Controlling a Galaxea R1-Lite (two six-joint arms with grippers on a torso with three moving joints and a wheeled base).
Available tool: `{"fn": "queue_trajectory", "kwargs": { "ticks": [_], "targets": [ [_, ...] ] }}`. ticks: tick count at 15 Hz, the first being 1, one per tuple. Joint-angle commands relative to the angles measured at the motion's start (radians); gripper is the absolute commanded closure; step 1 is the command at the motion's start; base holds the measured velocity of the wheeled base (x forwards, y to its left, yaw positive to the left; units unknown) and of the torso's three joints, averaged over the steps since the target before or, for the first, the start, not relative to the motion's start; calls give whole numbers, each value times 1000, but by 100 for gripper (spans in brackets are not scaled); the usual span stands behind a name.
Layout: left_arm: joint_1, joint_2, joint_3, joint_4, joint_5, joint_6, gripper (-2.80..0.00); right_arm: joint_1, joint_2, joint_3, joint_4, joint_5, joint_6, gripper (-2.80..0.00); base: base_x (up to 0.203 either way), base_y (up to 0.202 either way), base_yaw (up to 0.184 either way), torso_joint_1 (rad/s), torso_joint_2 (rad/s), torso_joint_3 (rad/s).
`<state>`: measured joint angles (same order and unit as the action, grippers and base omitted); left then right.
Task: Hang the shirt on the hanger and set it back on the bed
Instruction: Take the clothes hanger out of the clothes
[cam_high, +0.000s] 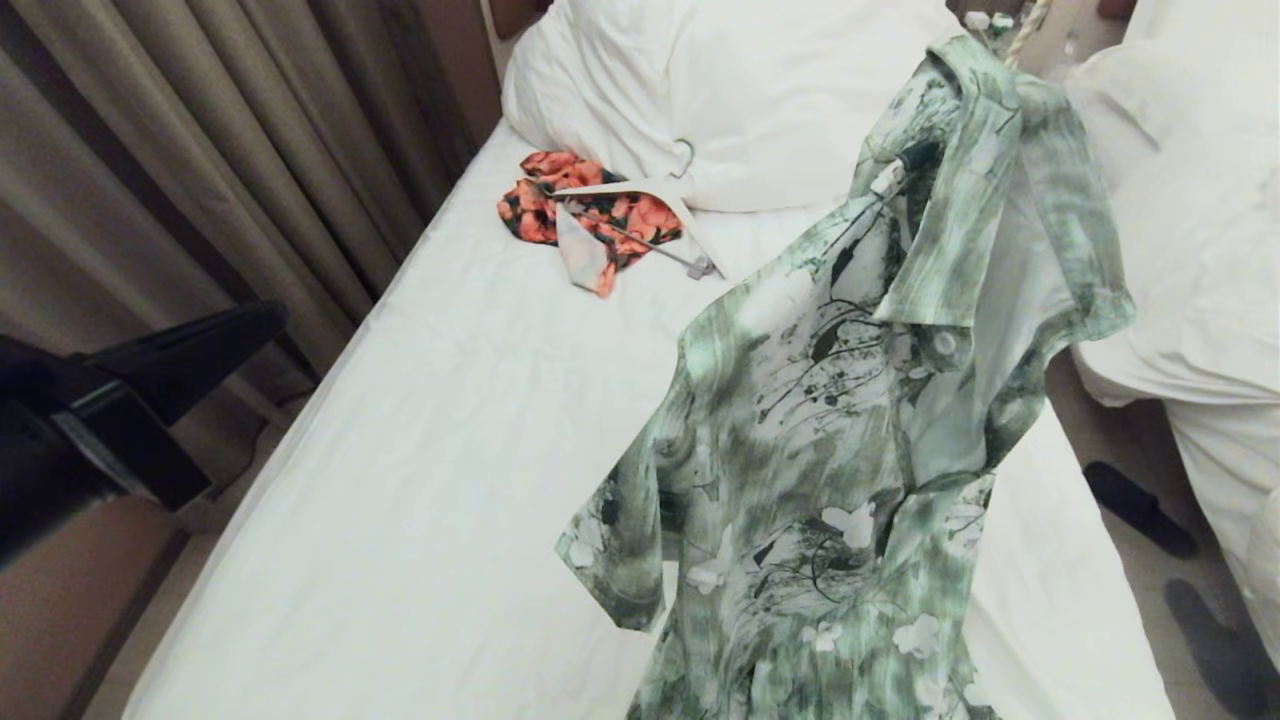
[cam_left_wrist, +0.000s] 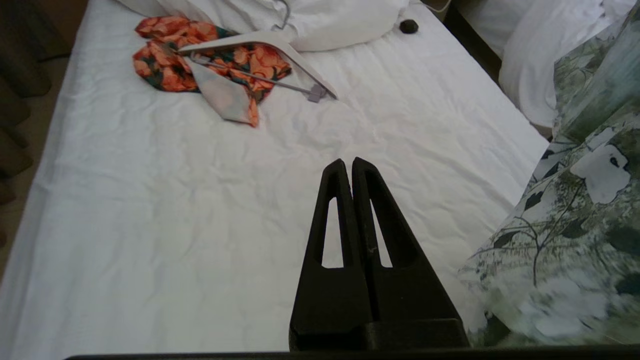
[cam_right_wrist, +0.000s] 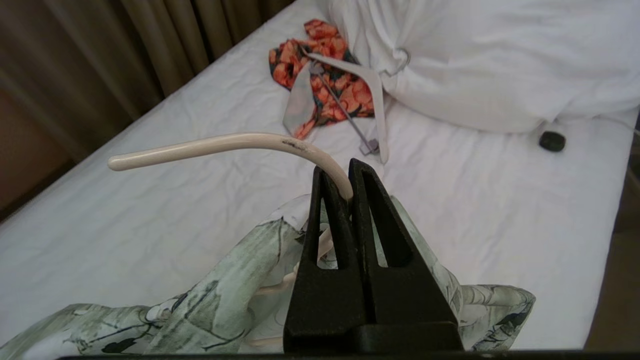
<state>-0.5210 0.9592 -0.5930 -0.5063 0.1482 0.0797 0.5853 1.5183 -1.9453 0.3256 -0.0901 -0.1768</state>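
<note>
The pale green flowered shirt (cam_high: 850, 450) hangs in the air over the right side of the bed (cam_high: 430, 470), its collar at the top and its hem out of view below. It drapes on the cream hanger (cam_right_wrist: 225, 142), whose hook curves out from my right gripper (cam_right_wrist: 345, 167). That gripper is shut on the hook, and the shirt (cam_right_wrist: 220, 295) bunches beneath it. My left gripper (cam_left_wrist: 347, 161) is shut and empty, hovering over the bare white sheet (cam_left_wrist: 200, 200) left of the shirt (cam_left_wrist: 575, 210). The left arm (cam_high: 140, 400) shows dark at the head view's left edge.
An orange-and-black floral garment (cam_high: 590, 210) with a thick white hanger (cam_high: 690, 215) lies near the bulky duvet (cam_high: 740, 90). A small dark object (cam_right_wrist: 552, 141) rests on the sheet. Curtains (cam_high: 200, 150) line the left; a second bed (cam_high: 1190, 200) and dark slippers (cam_high: 1140, 505) are on the right.
</note>
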Motion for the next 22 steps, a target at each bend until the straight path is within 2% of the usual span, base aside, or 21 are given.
{"fn": "queue_trajectory", "kwargs": {
  "ticks": [1,4,8,19,22],
  "targets": [
    [7,-71,8,31,-1,0,0,3,-3,-7,1,-1,-4,0,0,0,0,202,-574,-359],
    [7,-99,8,39,-2,-1,0,5,-9,-7,-60,-2,-20,0,0,0,0,232,-594,-367],
    [7,-109,22,38,-2,-5,0,8,-16,0,-63,0,-20,0,0,0,0,187,-462,-283],
    [6,-107,29,39,-6,-8,0,4,-19,15,-65,0,-14,0,0,0,0,150,-344,-197],
    [6,-108,36,38,-16,-8,0,6,-36,15,-75,3,-13,0,0,0,0,25,-55,-26]
  ]
}}
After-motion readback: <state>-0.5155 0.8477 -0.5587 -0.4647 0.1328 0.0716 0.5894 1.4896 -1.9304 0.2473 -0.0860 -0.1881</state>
